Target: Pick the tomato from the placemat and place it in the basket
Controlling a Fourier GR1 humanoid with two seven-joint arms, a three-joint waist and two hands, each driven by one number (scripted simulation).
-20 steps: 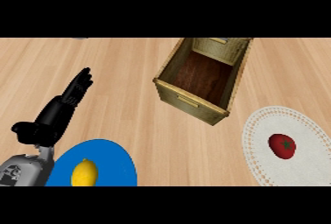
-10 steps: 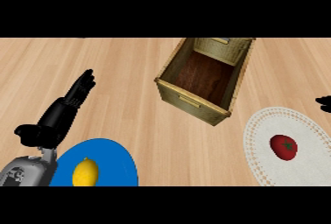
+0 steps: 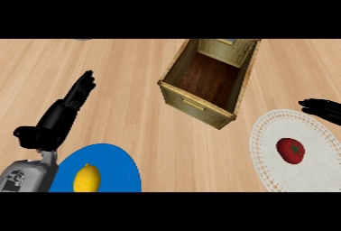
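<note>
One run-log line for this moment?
red tomato on white placemat | right robot hand open, apart | wooden basket empty

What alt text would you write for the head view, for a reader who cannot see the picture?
A red tomato lies on a white round placemat at the right of a wooden counter, with the robot's right hand entering just above it. An open basket stands at centre. At left, the left hand rests open above a blue plate holding a lemon.
</note>
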